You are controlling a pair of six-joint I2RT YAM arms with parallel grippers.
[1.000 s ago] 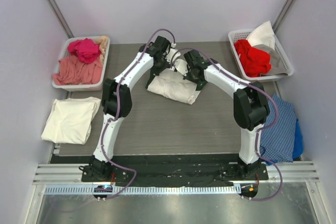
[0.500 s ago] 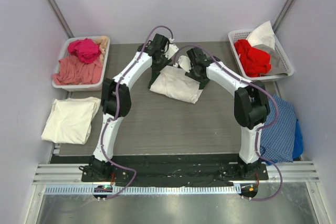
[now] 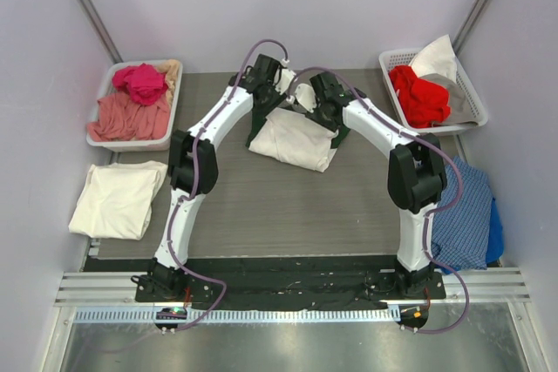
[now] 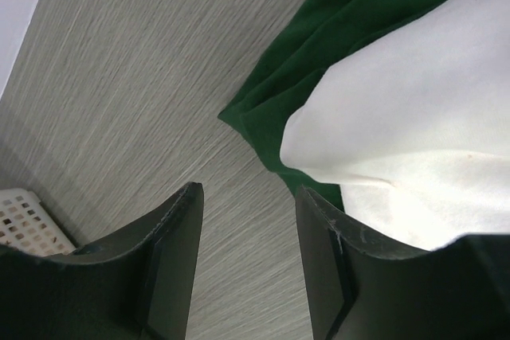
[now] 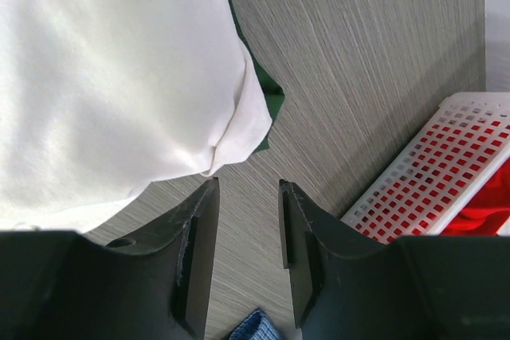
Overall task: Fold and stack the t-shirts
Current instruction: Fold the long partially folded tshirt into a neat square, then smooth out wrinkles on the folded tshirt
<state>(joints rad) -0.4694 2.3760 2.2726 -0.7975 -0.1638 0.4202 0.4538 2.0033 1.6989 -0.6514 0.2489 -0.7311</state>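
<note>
Now, left gripper: jaws apart, nothing clamped, only bare table between the fingers; it hovers at the pile's 11 o'clock corner.
Right gripper: jaws apart and empty, poised off the pile's 1 o'clock corner, just beside the cloth edge.
Cream t-shirt: lies folded at 12 o'clock on the table, free of both grippers, its rounded corners slightly puffed rather than flat.
Dark green t-shirt: lies underneath the cream one, touching it, and peeks out as a narrow border along the far and left edges.
Folded pale t-shirt: sits alone at 9 o'clock, well apart from the pile; no print shows from above.
Progress: 2 shirts appear folded and stacked, and 1 looks folded but not yet joined to them, so the job seems close to done; uniting the 3 is likely what remains.
Pink basket: at 10 o'clock, heaped with pink garments.
Red basket: at 2 o'clock, near the right gripper's side, holding red and pale cloth.
Blue checked cloth: draped at 4 o'clock over the table's right edge, behind the right arm.
Open room: the broad middle and near half of the table lies bare, giving a likely free path between the 9 o'clock shirt and the pile; the tightest gap seems to be toward the red basket.
</note>
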